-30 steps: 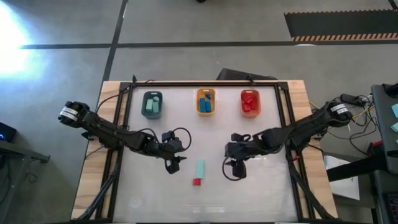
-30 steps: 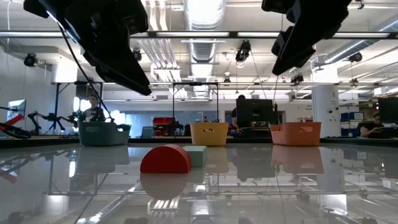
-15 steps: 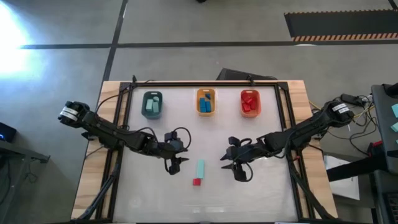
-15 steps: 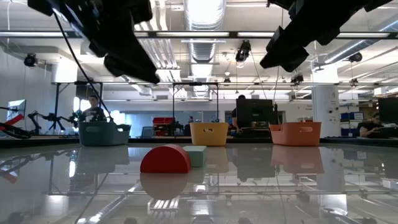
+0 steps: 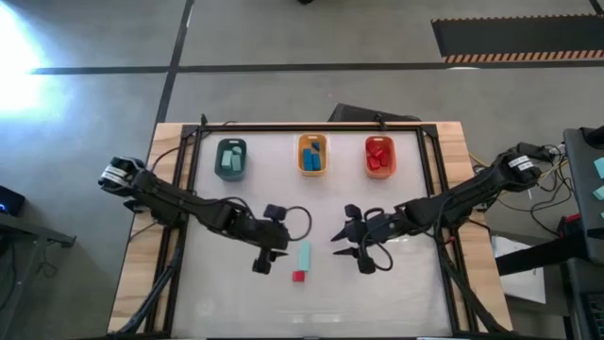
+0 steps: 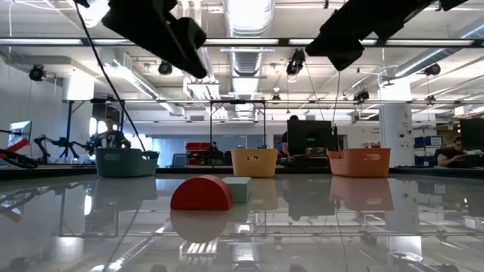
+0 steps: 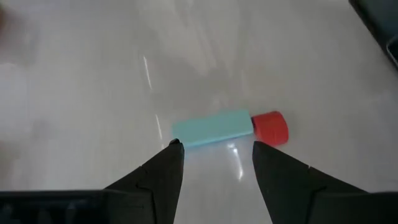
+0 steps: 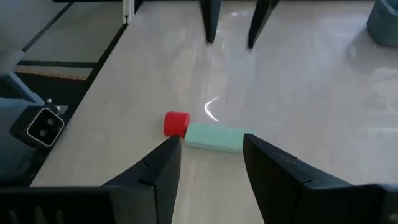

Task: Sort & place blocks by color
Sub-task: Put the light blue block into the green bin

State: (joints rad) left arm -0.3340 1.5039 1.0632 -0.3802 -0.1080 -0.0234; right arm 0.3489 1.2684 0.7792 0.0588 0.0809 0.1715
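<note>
— Two blocks are left on the table (image 5: 226, 293): from above, a mint bar (image 5: 304, 255) and a red block (image 5: 298, 276) touching its end. Why both arms?
— Each flanks the mint bar: left gripper (image 5: 265, 260) just beside it, right gripper (image 5: 351, 247) near, both with fingers apart and empty, likely each lining up a pick.
— Low view?
— Red sits in front of mint; the trays (image 6: 254, 162) stand well behind.
— Wrists?
— Both frame the mint bar between spread fingers, so either could descend.
</note>
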